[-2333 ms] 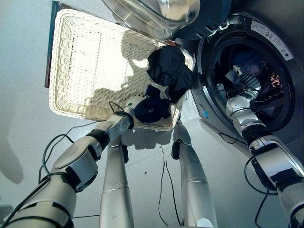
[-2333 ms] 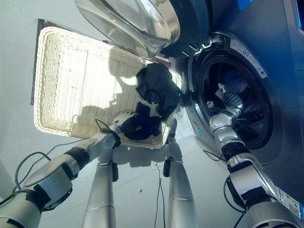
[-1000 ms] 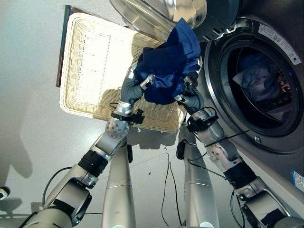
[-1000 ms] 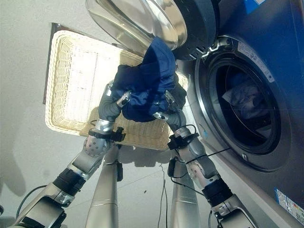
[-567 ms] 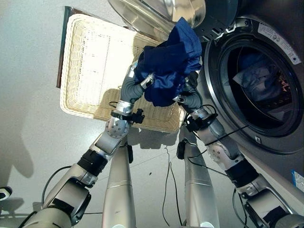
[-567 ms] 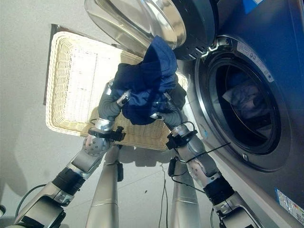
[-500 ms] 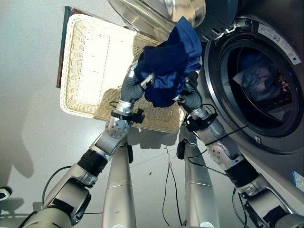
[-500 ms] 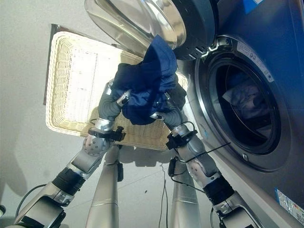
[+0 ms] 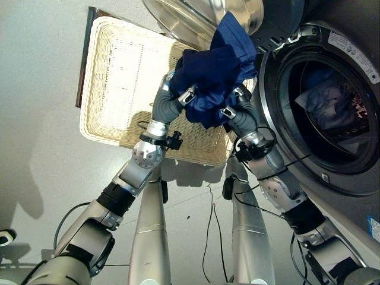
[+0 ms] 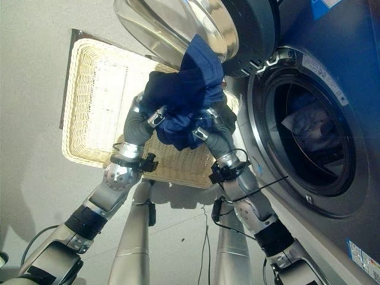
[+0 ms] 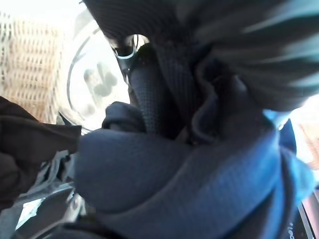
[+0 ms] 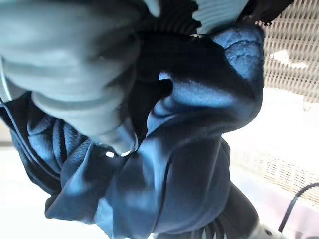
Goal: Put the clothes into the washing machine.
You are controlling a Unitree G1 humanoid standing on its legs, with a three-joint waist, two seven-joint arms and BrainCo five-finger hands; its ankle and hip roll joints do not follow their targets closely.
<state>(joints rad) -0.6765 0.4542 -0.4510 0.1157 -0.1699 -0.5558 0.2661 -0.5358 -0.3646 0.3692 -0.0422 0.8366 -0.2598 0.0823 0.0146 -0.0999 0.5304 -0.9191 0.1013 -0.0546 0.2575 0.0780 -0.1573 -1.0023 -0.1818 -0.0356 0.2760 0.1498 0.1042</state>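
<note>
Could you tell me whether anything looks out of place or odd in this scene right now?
Nothing stands out. Both hands hold the blue garment above the wicker basket, beside the washing machine, whose door is open, with laundry in the drum.

I'm feeling soft, matt, knitted blue cloth (image 9: 215, 74); the woven wicker basket (image 9: 119, 83) is looking rough, the machine's door (image 10: 178, 27) gleaming glossy glass.

One blue garment (image 9: 217, 74) in my two hands; one wicker basket (image 9: 119, 89); one washing machine (image 9: 332, 107), one open door (image 10: 196, 27)
</note>
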